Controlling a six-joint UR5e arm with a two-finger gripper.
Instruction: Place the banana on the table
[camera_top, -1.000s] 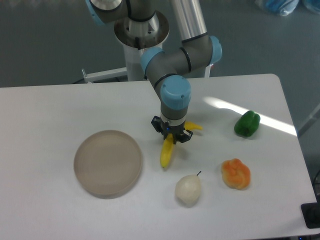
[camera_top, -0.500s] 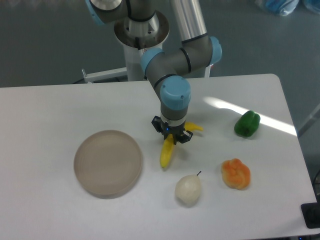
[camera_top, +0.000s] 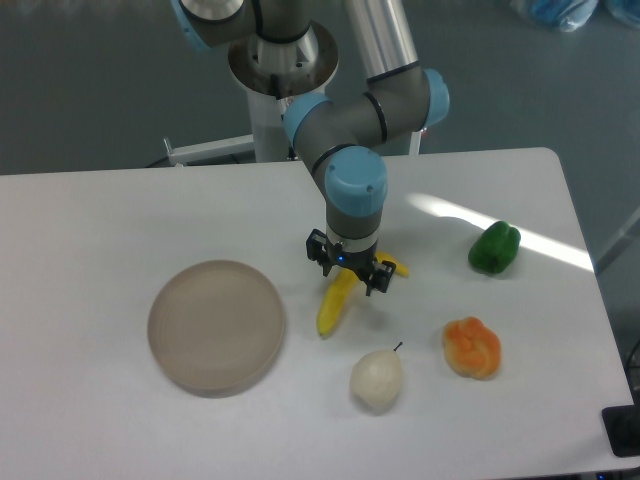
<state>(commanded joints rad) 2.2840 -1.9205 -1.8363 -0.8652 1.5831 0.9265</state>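
The yellow banana (camera_top: 335, 305) lies at a slant near the middle of the white table (camera_top: 120, 210). Its lower tip points toward the front left and its stem end (camera_top: 396, 266) pokes out on the right. My gripper (camera_top: 348, 270) points straight down over the banana's middle, with a black finger on either side of it, open wide above the fruit. The part of the banana under the gripper is hidden. The banana rests on the tabletop.
A round beige-grey plate (camera_top: 216, 325) sits to the left of the banana. A pale pear (camera_top: 376, 379) lies just in front of it, an orange lumpy fruit (camera_top: 471, 347) to the front right, and a green pepper (camera_top: 494, 248) to the right.
The gripper has shifted slightly right and toward the front, turning a little. The banana now lies at a flatter slant.
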